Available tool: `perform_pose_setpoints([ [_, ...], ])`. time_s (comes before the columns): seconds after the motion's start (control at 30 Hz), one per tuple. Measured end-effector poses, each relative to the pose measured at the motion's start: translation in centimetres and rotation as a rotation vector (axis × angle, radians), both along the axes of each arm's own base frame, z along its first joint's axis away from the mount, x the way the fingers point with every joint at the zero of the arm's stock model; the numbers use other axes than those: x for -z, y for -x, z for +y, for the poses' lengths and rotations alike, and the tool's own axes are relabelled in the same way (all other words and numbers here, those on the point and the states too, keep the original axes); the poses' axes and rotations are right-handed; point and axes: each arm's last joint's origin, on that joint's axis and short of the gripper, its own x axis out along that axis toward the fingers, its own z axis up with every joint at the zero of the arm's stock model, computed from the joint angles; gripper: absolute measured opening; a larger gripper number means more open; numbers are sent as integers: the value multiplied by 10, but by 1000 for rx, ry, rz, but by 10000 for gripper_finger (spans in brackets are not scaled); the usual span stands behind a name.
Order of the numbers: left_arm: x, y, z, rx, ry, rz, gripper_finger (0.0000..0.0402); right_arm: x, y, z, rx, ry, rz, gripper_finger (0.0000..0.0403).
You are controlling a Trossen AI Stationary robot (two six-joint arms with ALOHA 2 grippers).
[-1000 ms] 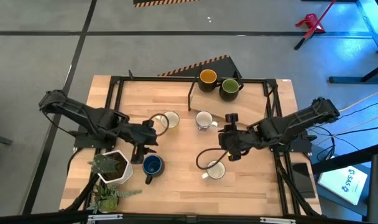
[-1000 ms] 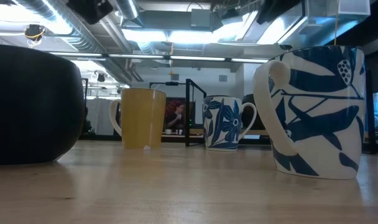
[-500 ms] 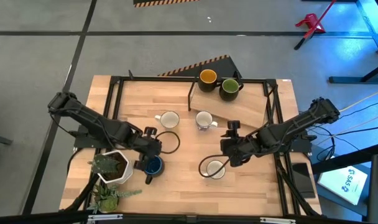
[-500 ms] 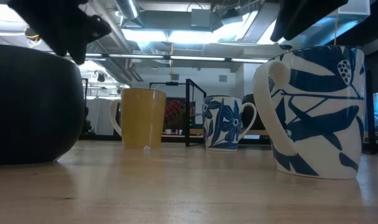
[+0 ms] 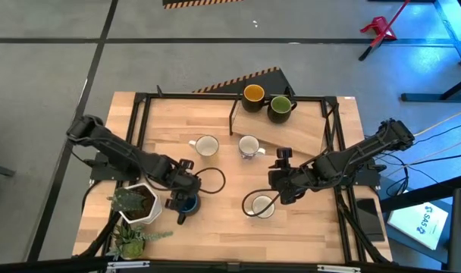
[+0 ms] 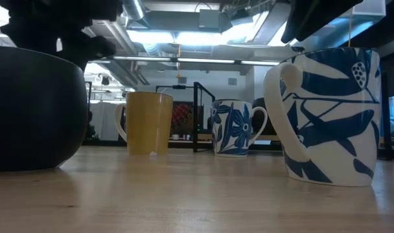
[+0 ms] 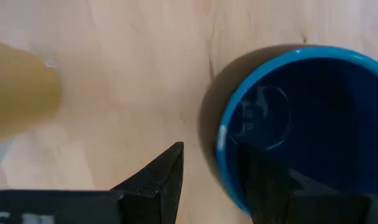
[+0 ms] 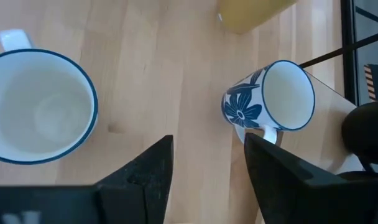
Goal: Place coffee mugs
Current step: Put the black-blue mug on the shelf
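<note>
left pincer (image 7: 211, 180) agape astride blue mug (image 7: 301, 124) rim

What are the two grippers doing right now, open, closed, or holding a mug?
Left gripper: open, its fingers straddling the rim of the blue mug, not clamped on it.
Right gripper: open, holding nothing, above the table beside a white mug.

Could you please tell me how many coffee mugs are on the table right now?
6: dark mug with yellow inside and olive mug at the back, yellow mug and white mug mid-table, blue mug front-left, white mug front-right.
</note>
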Motion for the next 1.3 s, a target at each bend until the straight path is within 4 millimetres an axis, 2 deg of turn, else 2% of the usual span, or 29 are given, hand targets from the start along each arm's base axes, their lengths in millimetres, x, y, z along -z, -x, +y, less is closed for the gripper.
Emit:
perform_pose_setpoints([
  [0.13,10,-4,-2,-28,0,40,141,0,0,0,1,-3,0,182],
  [0.23,14,-6,-2,-52,-7,56,123,0,0,0,4,-5,-1,182],
  [0.47,16,-6,1,-94,-20,66,19,-1,-1,0,7,-11,-15,182],
  [0.67,15,-10,3,-162,-16,19,16,-5,-8,4,-33,-25,-89,182],
  [0.87,12,-20,14,-445,-78,-125,16,-8,-24,12,-108,-41,-198,182],
  [1.1,11,-29,33,-715,-21,-184,16,7,-33,16,-136,-15,-145,182],
  [1.3,11,-29,32,-829,48,-186,16,9,-34,17,-130,-19,-145,182],
])
